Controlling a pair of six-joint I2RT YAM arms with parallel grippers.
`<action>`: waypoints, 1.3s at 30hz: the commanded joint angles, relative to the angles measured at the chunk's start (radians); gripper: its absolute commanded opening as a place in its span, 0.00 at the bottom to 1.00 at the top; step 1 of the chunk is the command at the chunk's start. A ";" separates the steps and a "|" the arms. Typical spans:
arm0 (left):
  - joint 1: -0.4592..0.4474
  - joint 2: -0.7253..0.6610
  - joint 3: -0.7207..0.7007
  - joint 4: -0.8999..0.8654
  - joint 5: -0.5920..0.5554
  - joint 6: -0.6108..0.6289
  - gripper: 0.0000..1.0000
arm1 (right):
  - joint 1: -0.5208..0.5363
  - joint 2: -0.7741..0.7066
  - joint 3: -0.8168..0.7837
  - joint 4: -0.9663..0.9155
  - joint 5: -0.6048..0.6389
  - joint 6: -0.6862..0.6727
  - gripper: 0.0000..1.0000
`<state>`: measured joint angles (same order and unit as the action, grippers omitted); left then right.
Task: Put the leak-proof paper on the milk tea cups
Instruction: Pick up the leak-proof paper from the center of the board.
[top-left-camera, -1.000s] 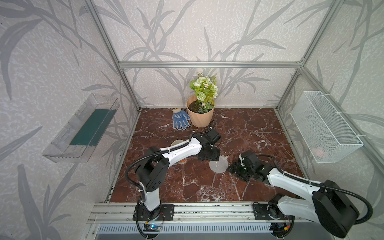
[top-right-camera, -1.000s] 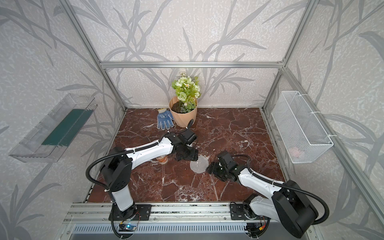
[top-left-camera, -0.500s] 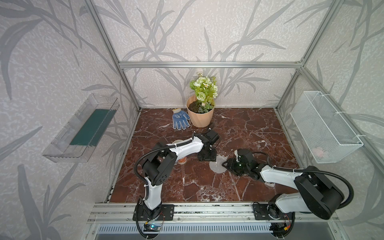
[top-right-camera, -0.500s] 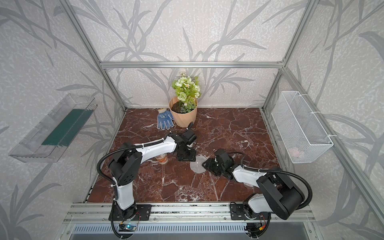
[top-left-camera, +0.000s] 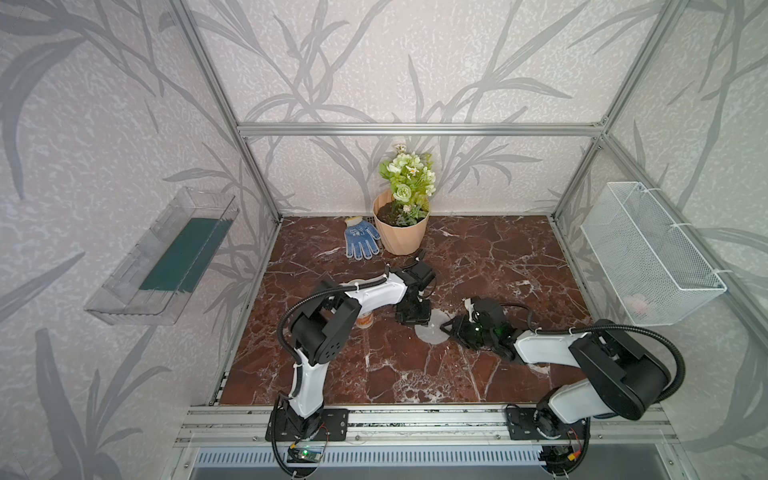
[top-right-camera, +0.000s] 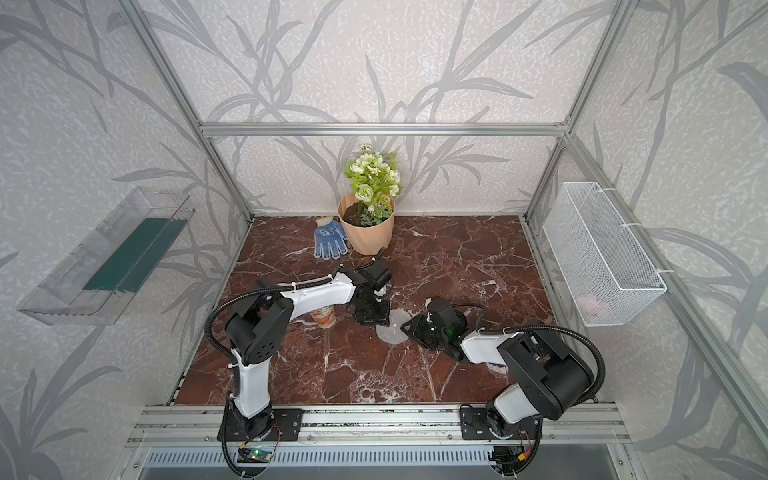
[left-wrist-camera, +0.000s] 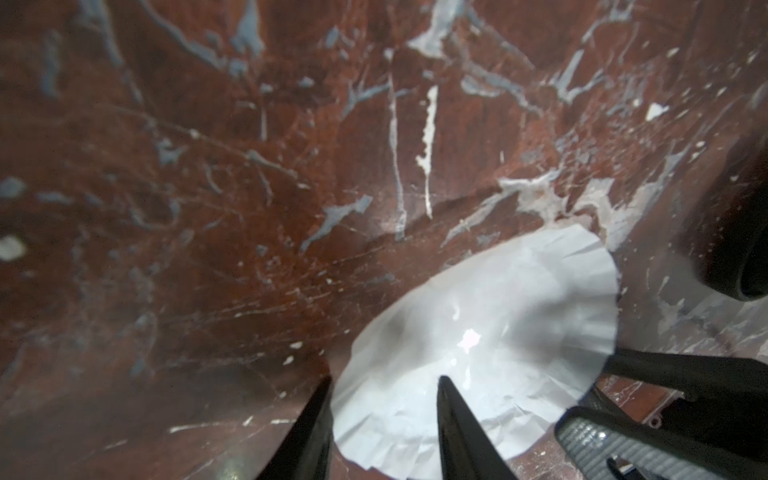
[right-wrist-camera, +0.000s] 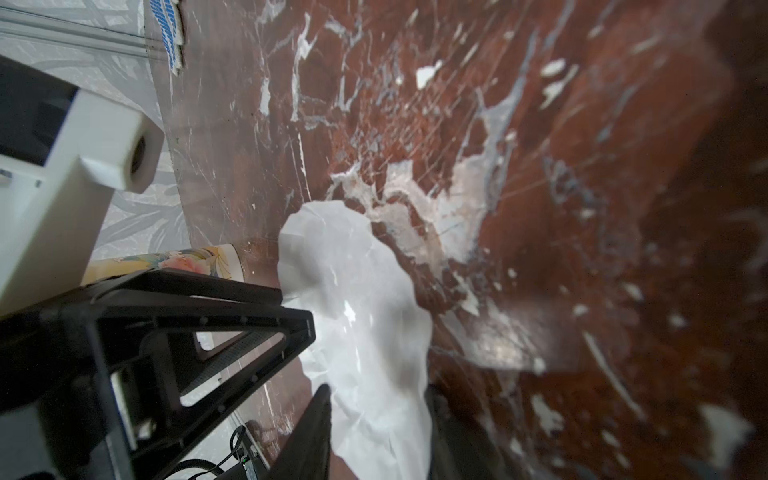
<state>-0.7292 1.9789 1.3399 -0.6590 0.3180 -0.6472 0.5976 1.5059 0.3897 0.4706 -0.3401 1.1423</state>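
Cup (top-left-camera: 365, 321) was mostly buried under the left arm (top-left-camera: 374, 293). Paper (left-wrist-camera: 478, 316) ran off the frame edge in both wrist views, so couldn't tell if left hand (left-wrist-camera: 385, 380) or right hand (right-wrist-camera: 378, 388) actually pinched it. Pink blob (top-left-camera: 636, 305) in the basket (top-left-camera: 665, 232) was too tiny to ID.

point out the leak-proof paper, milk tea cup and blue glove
leak-proof paper (left-wrist-camera: 478, 332): left wrist view, middle of the sheet
milk tea cup (top-right-camera: 324, 318): in a top view, printed side wall
blue glove (top-left-camera: 360, 240): in a top view, palm

The left end effector (left-wrist-camera: 385, 380), jaws parted, straddles the edge of the leak-proof paper (left-wrist-camera: 490, 332) on marble (left-wrist-camera: 249, 166).
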 joint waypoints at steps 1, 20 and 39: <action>0.004 0.024 0.001 -0.013 0.024 0.004 0.39 | 0.004 0.043 -0.025 0.002 0.003 0.012 0.37; 0.022 -0.108 0.059 0.005 -0.025 0.003 0.64 | -0.003 -0.170 -0.046 -0.140 0.030 -0.053 0.01; 0.422 -0.690 0.068 -0.345 -0.477 -0.005 0.65 | -0.063 -0.501 0.264 -0.629 -0.057 -0.159 0.00</action>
<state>-0.3763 1.3380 1.5017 -0.9024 -0.1093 -0.6121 0.5346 0.9882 0.5823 -0.0956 -0.3367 1.0004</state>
